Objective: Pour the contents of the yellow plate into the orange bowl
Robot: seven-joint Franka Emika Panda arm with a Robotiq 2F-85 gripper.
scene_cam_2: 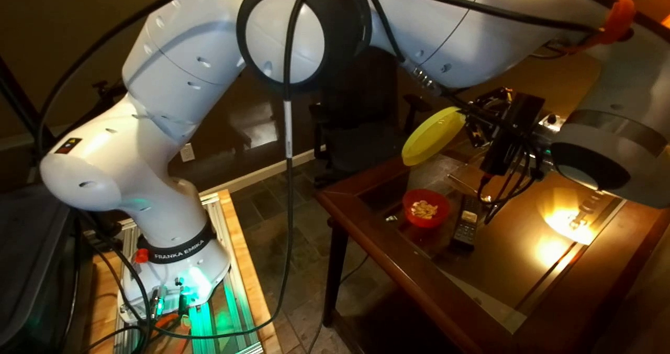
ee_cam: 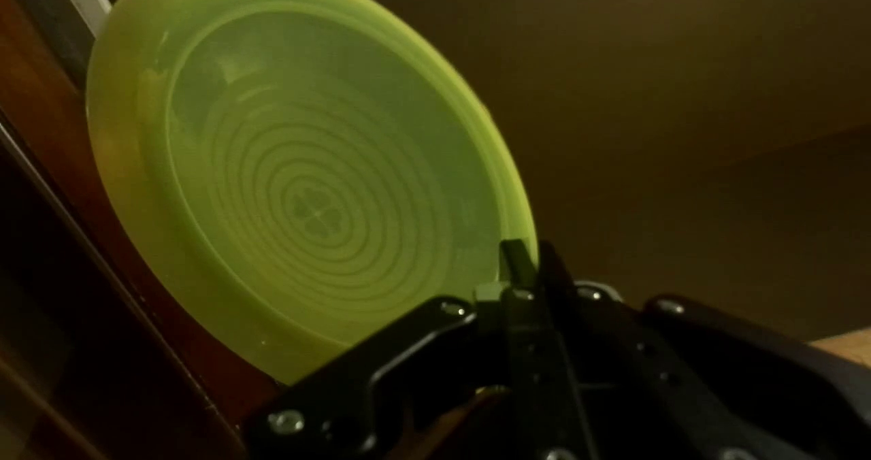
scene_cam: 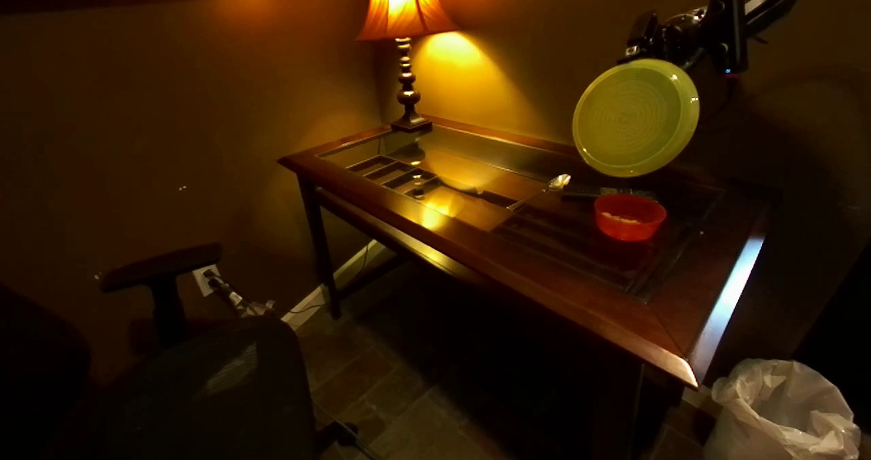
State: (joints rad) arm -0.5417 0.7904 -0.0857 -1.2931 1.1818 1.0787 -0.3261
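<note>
The gripper pinches the yellow plate by its edge. The plate is tipped steeply in the air, higher than the orange bowl and apart from it. The bowl sits on the bench with little pale bits inside. A dark remote lies just beside it.

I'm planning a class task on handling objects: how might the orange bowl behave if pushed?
The orange bowl would probably slide rather than roll, as it stands upright on a shiny tabletop. Its glossy surface might prove slippery. The loose-looking pale pieces inside could shift if jolted.
</note>
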